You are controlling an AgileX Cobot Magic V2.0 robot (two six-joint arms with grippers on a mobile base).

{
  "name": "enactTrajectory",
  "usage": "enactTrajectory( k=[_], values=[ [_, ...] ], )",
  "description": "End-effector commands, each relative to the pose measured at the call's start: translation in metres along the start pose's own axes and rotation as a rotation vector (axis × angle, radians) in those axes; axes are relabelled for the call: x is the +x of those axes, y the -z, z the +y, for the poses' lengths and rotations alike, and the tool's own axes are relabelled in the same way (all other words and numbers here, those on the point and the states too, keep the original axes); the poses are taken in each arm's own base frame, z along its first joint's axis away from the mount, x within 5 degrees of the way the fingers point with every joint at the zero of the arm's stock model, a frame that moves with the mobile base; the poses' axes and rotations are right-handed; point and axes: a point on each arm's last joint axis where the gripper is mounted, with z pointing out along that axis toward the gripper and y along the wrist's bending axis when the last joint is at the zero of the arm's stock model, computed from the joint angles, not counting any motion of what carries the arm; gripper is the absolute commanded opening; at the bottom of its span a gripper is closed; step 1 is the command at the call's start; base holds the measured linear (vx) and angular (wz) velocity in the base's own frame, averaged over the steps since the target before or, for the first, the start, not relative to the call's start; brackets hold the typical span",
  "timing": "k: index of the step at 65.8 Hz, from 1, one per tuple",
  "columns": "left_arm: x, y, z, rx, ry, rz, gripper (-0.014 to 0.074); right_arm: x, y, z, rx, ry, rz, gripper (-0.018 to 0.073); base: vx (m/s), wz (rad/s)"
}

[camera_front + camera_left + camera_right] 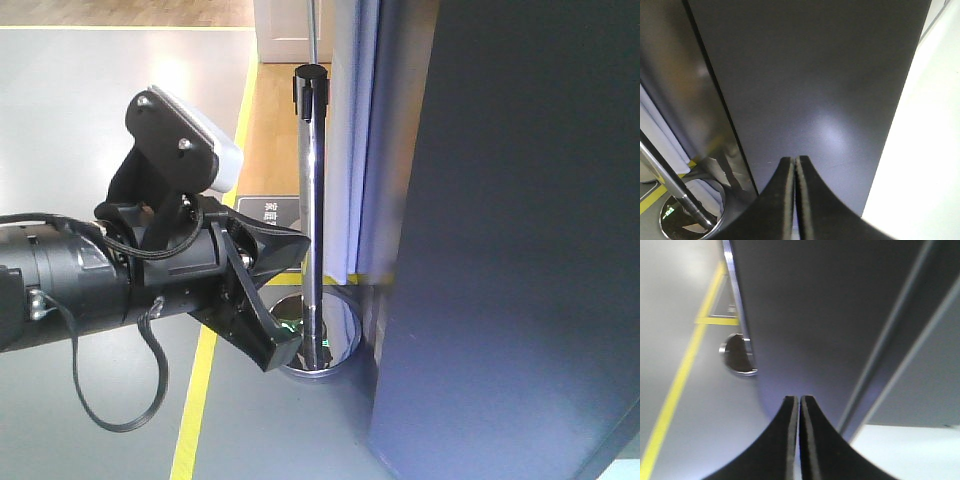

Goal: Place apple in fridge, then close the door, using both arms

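The fridge (520, 240) fills the right of the front view as a tall dark grey face; no white interior shows. My left arm comes in from the left, and its gripper (285, 345) hangs a little left of the fridge, beside a chrome pole. In the left wrist view the left gripper (795, 159) is shut and empty, pointing at a dark grey panel (810, 90). In the right wrist view the right gripper (799, 397) is shut and empty, facing dark grey panels (805, 315) split by a slanted seam (890, 355). The apple is out of view.
A chrome stanchion pole (312, 200) on a round mirrored base (320, 345) stands just left of the fridge, with a pale curtain (355, 140) behind it. A yellow line (195, 400) runs along the grey floor. The base also shows in the right wrist view (737, 355).
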Motion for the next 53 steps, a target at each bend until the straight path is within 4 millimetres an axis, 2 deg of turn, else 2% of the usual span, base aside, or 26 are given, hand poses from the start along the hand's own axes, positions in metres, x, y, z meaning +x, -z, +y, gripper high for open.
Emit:
enactTrajectory(
  k=[1, 9, 33, 53],
  values=[
    [-0.019, 0.013, 0.001, -0.022, 0.016, -0.125, -0.0006, -0.027, -0.002, 0.000, 0.050, 0.017, -0.105, -0.0008, 0.00, 0.00],
    [-0.019, 0.013, 0.001, -0.022, 0.016, -0.125, -0.0006, -0.046, -0.010, 0.002, 0.102, 0.029, -0.136, -0.0004, 0.00, 0.00],
    [-0.019, 0.013, 0.001, -0.022, 0.017, -0.125, -0.0006, -0.114, -0.021, 0.017, 0.108, 0.063, -0.208, -0.0002, 0.00, 0.00],
    [-0.019, 0.013, 0.001, -0.022, 0.017, -0.125, -0.0006, -0.153, -0.044, 0.023, 0.232, 0.114, -0.234, -0.0002, 0.00, 0.00]
  ],
)
